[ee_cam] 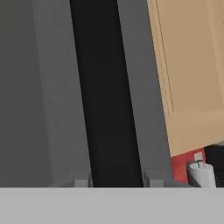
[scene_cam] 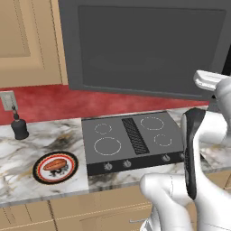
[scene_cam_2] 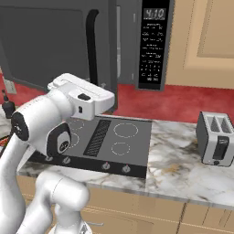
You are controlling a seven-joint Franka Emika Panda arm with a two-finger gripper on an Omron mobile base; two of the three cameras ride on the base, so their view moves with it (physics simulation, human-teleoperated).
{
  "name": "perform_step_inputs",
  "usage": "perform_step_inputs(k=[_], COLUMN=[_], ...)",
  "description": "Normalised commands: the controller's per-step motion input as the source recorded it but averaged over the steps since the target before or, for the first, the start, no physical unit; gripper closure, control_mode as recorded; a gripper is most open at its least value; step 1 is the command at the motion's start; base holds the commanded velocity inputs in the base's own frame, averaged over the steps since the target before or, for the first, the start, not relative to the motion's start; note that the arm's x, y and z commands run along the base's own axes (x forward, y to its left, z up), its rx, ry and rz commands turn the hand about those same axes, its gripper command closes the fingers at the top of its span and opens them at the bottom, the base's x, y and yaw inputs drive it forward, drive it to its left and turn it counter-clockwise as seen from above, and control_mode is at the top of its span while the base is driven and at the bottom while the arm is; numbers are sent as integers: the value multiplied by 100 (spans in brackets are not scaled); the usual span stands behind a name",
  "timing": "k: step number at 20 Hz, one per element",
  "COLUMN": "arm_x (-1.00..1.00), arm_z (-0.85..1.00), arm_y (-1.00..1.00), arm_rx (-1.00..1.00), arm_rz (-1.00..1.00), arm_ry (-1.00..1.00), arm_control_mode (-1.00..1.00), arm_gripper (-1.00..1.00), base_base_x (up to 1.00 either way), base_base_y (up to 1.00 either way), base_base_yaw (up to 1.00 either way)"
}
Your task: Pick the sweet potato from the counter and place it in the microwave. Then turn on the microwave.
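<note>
The sweet potato (scene_cam: 56,164) lies on a round red-rimmed plate (scene_cam: 42,175) on the counter (scene_cam: 22,149), left of the cooktop and far from the arm. The microwave (scene_cam_2: 153,45) hangs above the cooktop, and its dark door (scene_cam: 149,45) with a black curved handle (scene_cam_2: 91,36) stands slightly ajar. My white hand (scene_cam_2: 87,96) is raised to the door's lower free edge, at the handle. My gripper (ee_cam: 116,180) points at the front of the door. Its fingertips (ee_cam: 81,180) stand apart, and the door's black handle is between them.
The dark grey cooktop (scene_cam: 131,135) with its front knobs sits mid-counter. A black bottle (scene_cam: 19,126) stands by a wall outlet at the left. A grey toaster (scene_cam_2: 217,141) stands at the right. Tan cabinets flank the microwave above a red backsplash.
</note>
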Motion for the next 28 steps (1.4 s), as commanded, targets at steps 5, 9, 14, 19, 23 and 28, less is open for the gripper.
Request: perform_step_inputs(k=[5,9,14,19,23,28], arm_x=[-100,-100,-100,-90,-70,-56], arm_z=[42,38,31,31,25,9], arm_y=[30,38,47,46,44,43], arm_rx=[-2,-3,-6,-8,-8,-12], arm_rz=[-24,-27,-27,-25,-20,-17], arm_ry=[7,7,1,0,-3,-10], arm_control_mode=[-100,-100,-100,-100,-100,-100], arm_gripper=[100,100,100,100,100,100], base_base_x=[0,0,0,0,0,0], base_base_y=[0,0,0,0,0,0], base_base_yaw=[0,0,0,0,0,0])
